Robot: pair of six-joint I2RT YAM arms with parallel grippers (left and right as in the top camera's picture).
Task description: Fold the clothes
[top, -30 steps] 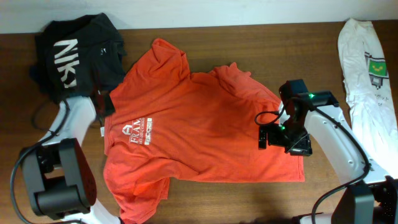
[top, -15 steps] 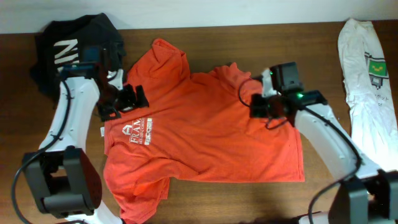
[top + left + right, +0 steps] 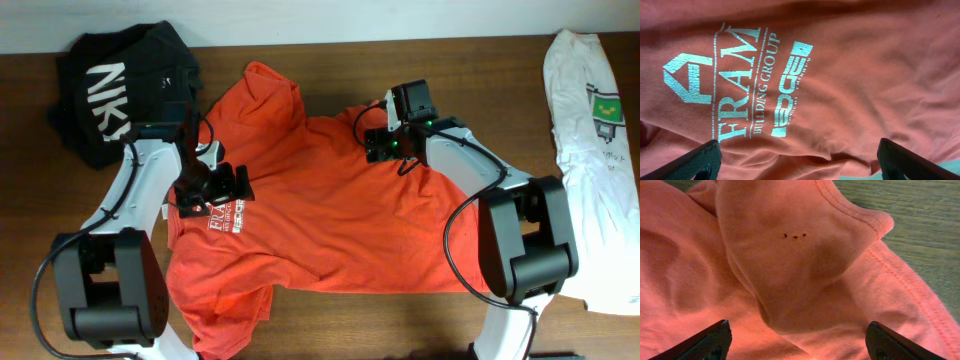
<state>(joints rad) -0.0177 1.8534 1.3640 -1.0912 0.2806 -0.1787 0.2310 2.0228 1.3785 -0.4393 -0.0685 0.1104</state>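
The clothes here are chiefly an orange-red T-shirt (image 3: 320, 220) lying spread and rumpled across the table's middle. Its white chest lettering (image 3: 740, 85) fills the left wrist view. My left gripper (image 3: 214, 188) hovers over that lettering, open, its fingertips (image 3: 695, 162) wide apart above wrinkled cloth with nothing between them. My right gripper (image 3: 383, 146) stands at the shirt's upper right, over a corner of the bottom hem that is folded back on itself. It is open too, its fingertips (image 3: 897, 345) spread on either side of the cloth without pinching it.
A black garment with white letters (image 3: 120, 95) lies bunched at the back left. A white garment (image 3: 590, 110) runs along the right edge. Brown wooden table (image 3: 530, 110) shows around the shirt, and beside the hem corner.
The left arm swung in from the table's left edge onto the shirt's chest, its jaws now wide. The right arm left the lower right hem for the hem's upper corner and stands open.
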